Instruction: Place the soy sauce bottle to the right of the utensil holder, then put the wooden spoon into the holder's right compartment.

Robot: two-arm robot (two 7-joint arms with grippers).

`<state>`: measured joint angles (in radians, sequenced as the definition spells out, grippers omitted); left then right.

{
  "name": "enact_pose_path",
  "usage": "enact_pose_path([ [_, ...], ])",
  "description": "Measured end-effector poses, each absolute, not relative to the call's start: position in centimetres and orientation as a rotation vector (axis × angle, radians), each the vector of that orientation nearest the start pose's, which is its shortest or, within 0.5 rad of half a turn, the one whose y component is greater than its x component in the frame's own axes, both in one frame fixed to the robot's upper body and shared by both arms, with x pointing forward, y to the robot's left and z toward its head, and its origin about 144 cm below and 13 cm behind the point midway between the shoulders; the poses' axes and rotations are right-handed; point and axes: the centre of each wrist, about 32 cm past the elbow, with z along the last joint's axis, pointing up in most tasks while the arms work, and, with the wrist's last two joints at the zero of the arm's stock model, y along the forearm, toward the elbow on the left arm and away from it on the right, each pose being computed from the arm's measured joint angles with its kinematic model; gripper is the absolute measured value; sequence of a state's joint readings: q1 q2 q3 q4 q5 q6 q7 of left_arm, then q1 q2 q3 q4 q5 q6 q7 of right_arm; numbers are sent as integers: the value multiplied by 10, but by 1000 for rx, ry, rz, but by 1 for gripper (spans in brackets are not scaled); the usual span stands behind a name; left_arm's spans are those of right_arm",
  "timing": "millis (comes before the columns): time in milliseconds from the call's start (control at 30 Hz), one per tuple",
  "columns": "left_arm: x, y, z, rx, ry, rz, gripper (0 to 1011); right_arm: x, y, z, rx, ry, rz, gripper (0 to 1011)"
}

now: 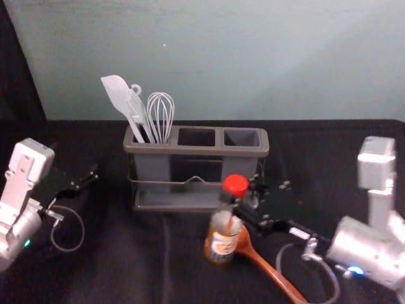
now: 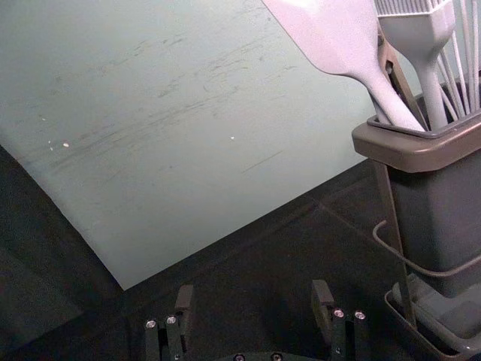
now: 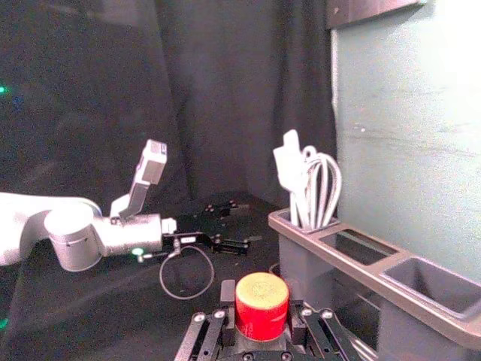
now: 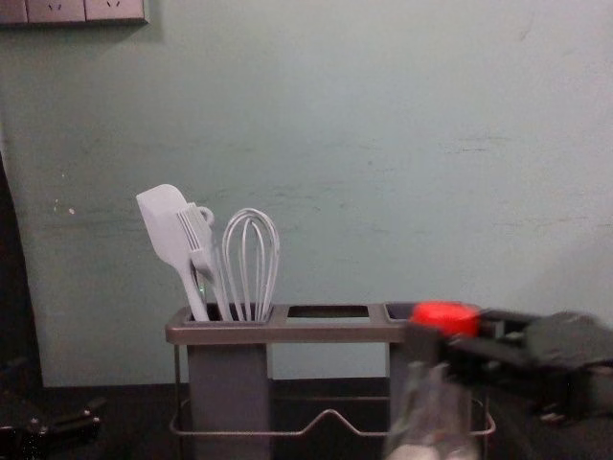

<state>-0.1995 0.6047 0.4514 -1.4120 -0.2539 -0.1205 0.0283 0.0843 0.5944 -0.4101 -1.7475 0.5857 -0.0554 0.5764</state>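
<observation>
Head view, lower centre: soy sauce bottle [image 1: 221, 239], if carried low rightward, could knock the wooden spoon [image 1: 273, 273], whose handle crosses that path. Bottle sits between the fingers of the right gripper [image 1: 239, 194], closed on it near the red cap [image 1: 235, 185]. Left gripper [image 1: 90, 178] idle at left, fingers wide. Utensil holder [image 1: 212, 151] behind, centre of frame
</observation>
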Motion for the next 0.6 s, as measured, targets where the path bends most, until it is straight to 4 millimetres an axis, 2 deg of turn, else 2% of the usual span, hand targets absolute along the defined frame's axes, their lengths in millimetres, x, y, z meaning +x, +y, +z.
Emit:
enact_pose_path([
  [200,489,310,1140,304,-285,1248,1011,423,-286,1209,25,-33,-632,386],
  [300,489,310,1140,305,-285,1248,1011,415,-302,1213,5,-37,-687,386],
  [600,489,310,1140,304,-285,1248,1011,415,-341,1215,19,-57,-846,386],
])
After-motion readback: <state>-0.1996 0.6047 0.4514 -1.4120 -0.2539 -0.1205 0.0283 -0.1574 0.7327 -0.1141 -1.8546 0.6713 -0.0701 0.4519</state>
